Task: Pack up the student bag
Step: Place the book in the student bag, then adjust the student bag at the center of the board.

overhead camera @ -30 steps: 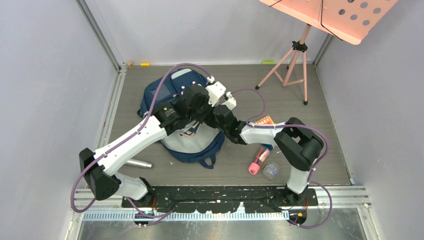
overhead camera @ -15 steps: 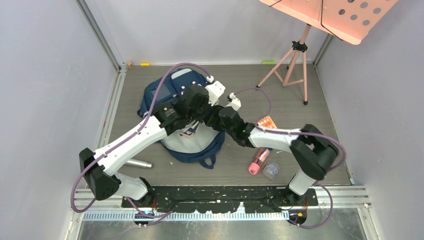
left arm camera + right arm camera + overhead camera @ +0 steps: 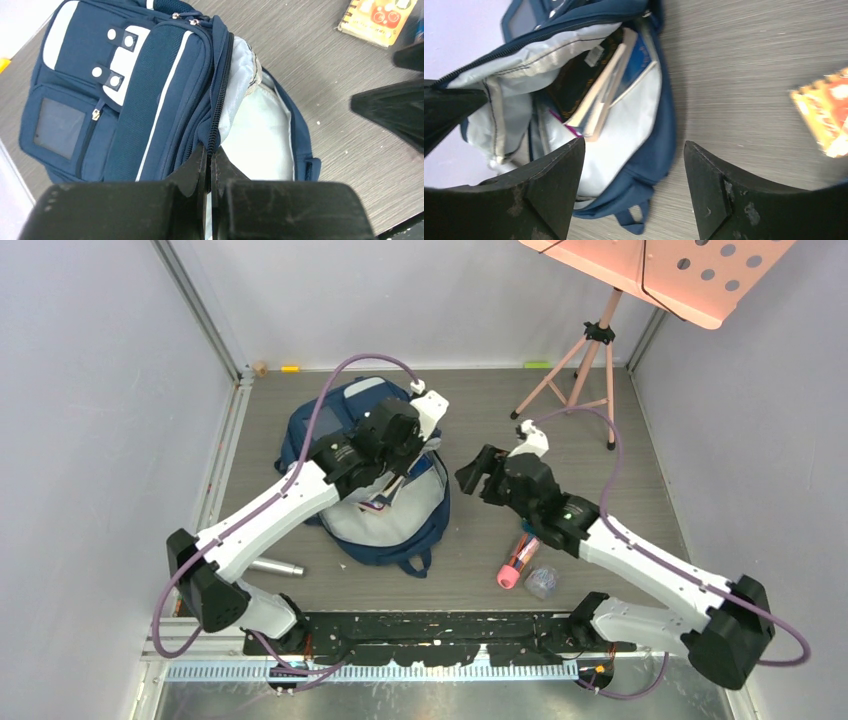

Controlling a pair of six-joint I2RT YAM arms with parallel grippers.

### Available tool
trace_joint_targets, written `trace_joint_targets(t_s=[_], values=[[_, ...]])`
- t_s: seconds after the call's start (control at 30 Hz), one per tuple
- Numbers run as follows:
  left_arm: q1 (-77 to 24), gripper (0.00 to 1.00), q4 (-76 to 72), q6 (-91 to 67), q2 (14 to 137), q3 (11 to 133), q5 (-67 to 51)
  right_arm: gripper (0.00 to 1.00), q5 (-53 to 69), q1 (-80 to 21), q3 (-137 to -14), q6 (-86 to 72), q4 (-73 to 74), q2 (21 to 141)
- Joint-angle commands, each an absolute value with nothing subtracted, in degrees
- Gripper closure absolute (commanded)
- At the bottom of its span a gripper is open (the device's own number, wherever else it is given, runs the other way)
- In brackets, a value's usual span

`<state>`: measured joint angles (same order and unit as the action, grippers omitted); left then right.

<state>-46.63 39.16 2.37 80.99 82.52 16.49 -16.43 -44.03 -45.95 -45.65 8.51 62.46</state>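
The student bag (image 3: 345, 455) lies on the floor with its main compartment unzipped, navy outside (image 3: 125, 100) and grey lining inside. My left gripper (image 3: 392, 480) is shut on the bag's zipper edge (image 3: 216, 125) and holds the opening up. Books (image 3: 599, 95) stand inside the bag against the lining. My right gripper (image 3: 473, 472) hangs open to the right of the bag, nothing between its fingers (image 3: 559, 170). In the right wrist view the right gripper (image 3: 631, 155) looks down over the bag's lower rim and carry loop.
An orange notebook (image 3: 380, 20) (image 3: 824, 117) lies on the floor right of the bag. A pink tube (image 3: 515, 562) and a clear crumpled object (image 3: 541, 581) lie near the right arm. A silver cylinder (image 3: 275, 567) lies front left. A pink music stand (image 3: 590, 360) stands back right.
My right gripper has pulled out of the bag's opening to the right and opened wide. My left gripper stays shut on the zipper edge, shifted slightly back.
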Motion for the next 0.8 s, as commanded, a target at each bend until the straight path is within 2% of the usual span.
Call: trace_joint_targets(t_s=[0.0, 0.23, 0.4, 0.47, 0.53, 0.6, 0.7, 0.77], values=[[-46.1, 1.0, 33.7, -2.3, 85.4, 90.0, 13.7, 0.22, -20.2, -41.5, -44.7, -42.0, 18.3, 56.2], [-46.1, 1.0, 27.6, -8.0, 99.3, 102.4, 9.0, 0.22, -22.4, -41.3, -39.5, -45.6, 17.9, 48.5], [-46.1, 1.0, 30.7, -9.2, 108.0, 112.0, 8.0, 0.22, -21.8, -41.3, -38.3, -46.1, 21.4, 44.3], [-46.1, 0.81, 32.7, -9.2, 107.9, 112.8, 7.6, 0.22, -21.8, -41.3, -38.2, -45.8, 22.8, 42.9], [-46.1, 0.49, 33.7, -9.3, 105.3, 110.1, 7.1, 0.22, -21.2, -41.3, -38.1, -45.1, 23.4, 41.6], [-46.1, 0.28, 33.2, -9.9, 100.3, 104.4, 6.7, 0.22, -20.6, -41.3, -38.1, -44.3, 23.7, 41.2], [-45.9, 0.09, 31.9, -10.5, 90.9, 92.0, 4.5, 0.23, -19.0, -41.3, -39.1, -43.0, 23.6, 41.7], [-44.6, 0.02, 33.3, -11.1, 84.7, 86.0, 2.4, 0.25, -17.6, -41.3, -40.3, -42.1, 23.3, 42.5]])
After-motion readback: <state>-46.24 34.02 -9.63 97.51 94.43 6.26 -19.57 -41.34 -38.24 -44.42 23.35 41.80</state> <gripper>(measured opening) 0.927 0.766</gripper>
